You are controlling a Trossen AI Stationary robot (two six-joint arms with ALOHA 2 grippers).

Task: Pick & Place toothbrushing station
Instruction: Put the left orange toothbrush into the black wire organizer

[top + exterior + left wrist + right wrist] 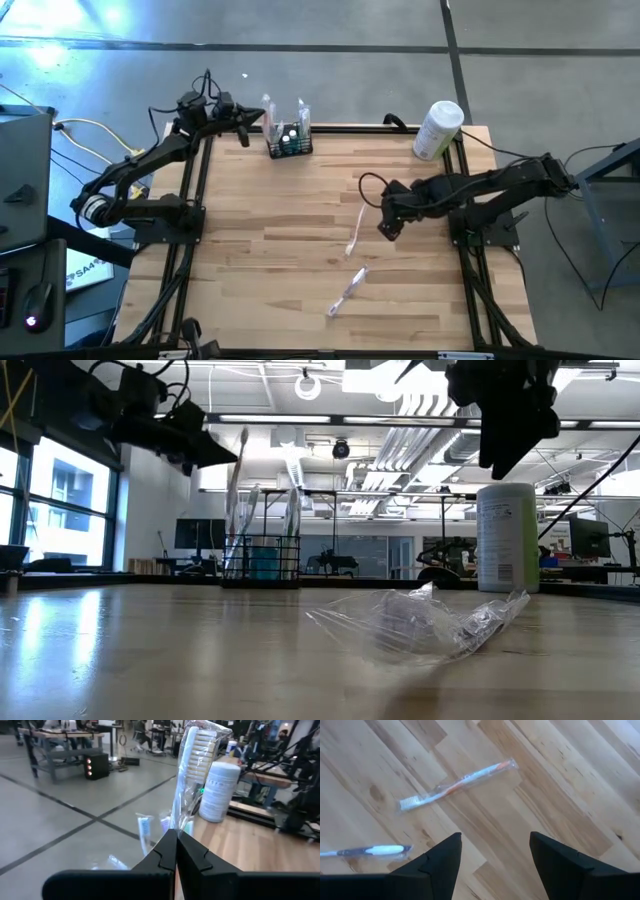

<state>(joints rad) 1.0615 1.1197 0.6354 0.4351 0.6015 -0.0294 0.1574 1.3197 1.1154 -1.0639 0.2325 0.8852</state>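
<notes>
The toothbrushing station (289,143), a small black wire rack, stands upright at the counter's (300,260) far edge, its long axis along that edge, with several wrapped toothbrushes upright in it. The left tool (243,124) sits just beside it, fingers together, clamped on a wrapped toothbrush (192,765). Two more wrapped toothbrushes lie flat mid-counter: an orange one (455,784) and a white one (367,851). The right tool (385,228) hovers over them, fingers apart. One white cylindrical container (437,129) stands at the far right.
</notes>
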